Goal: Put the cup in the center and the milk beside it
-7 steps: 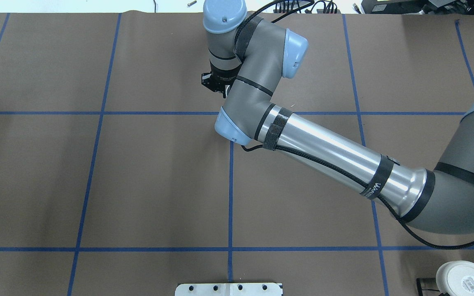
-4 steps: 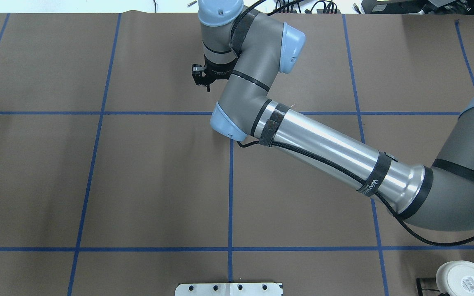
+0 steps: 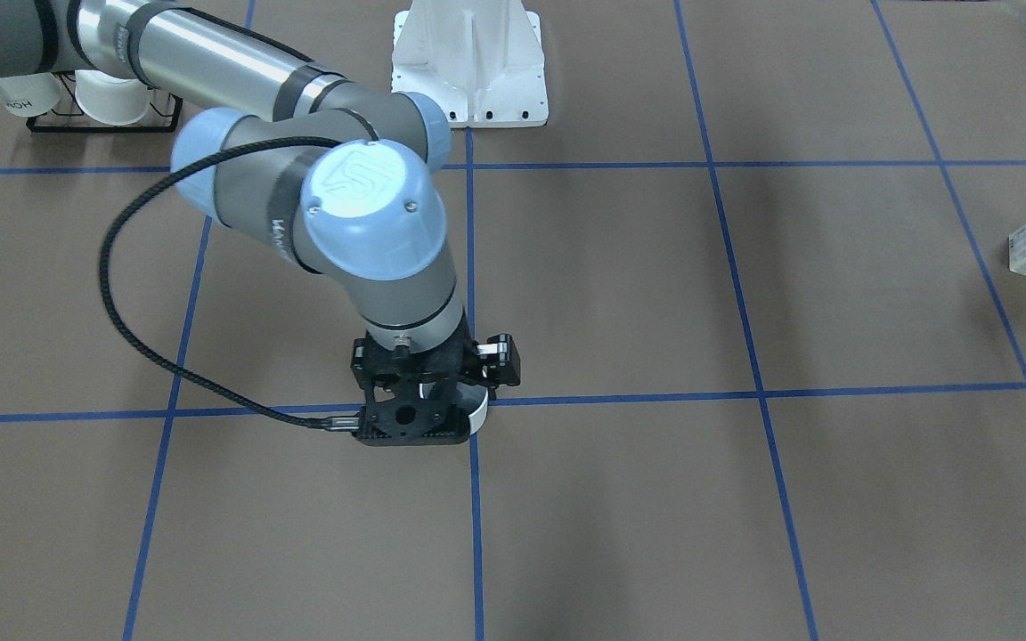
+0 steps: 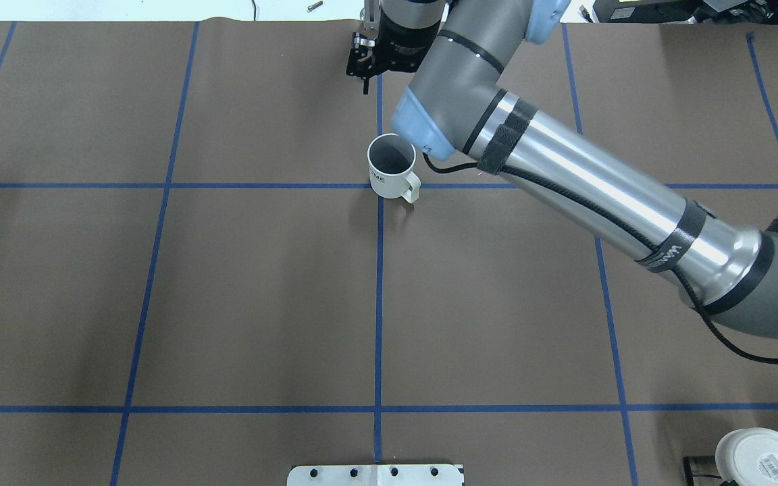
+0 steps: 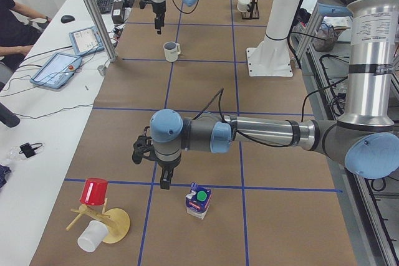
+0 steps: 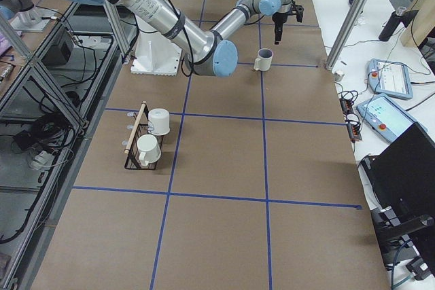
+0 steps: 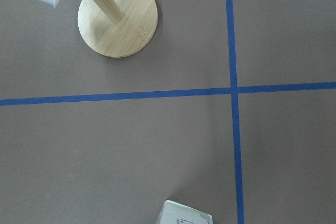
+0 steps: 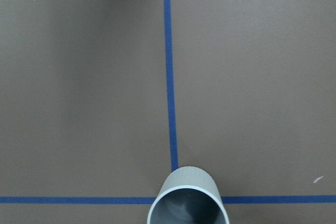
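Brown paper worktop (image 4: 261,304), two arms at work.
White cup (image 4: 392,165) stands upright and free, mid-length, nearer the far edge; right gripper (image 4: 365,84) hangs past it, released, empty. Milk carton (image 5: 199,200) stands near the left end; left gripper (image 5: 165,184) hovers just beside it, and I cannot tell its grip.

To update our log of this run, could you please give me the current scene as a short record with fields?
cup: upright at the centre of the table, free of any gripper
milk: upright near the table's left end, far from the cup
right gripper: raised just beyond the cup; open or shut cannot be told
left gripper: hovering close beside the milk; open or shut cannot be told
task state: cup placed, milk not yet beside it
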Controlling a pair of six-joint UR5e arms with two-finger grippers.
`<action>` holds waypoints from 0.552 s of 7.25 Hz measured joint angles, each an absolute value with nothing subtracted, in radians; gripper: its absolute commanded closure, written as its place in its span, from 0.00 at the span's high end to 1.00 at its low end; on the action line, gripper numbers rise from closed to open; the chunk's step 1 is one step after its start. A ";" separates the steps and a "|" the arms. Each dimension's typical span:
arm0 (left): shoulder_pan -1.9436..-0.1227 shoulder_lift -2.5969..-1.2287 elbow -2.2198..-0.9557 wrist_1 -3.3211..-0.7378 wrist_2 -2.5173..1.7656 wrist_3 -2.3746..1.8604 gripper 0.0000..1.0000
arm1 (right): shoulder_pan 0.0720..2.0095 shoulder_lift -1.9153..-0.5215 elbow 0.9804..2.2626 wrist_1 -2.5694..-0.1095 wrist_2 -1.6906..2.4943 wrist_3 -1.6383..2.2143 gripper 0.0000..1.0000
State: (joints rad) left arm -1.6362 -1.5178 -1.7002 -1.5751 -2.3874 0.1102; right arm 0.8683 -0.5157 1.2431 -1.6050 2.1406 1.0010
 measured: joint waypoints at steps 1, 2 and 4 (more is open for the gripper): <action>-1.638 -1.488 -1.725 -1.575 -2.390 0.188 0.98 | 0.920 -0.572 1.327 -1.684 2.154 0.919 1.00; -1.640 -1.464 -1.744 -1.576 -2.387 0.261 0.98 | 0.982 -0.654 1.419 -1.762 2.160 0.788 1.00; -1.644 -1.394 -1.786 -1.598 -2.339 0.391 0.98 | 1.118 -0.834 1.547 -1.833 2.227 0.533 1.00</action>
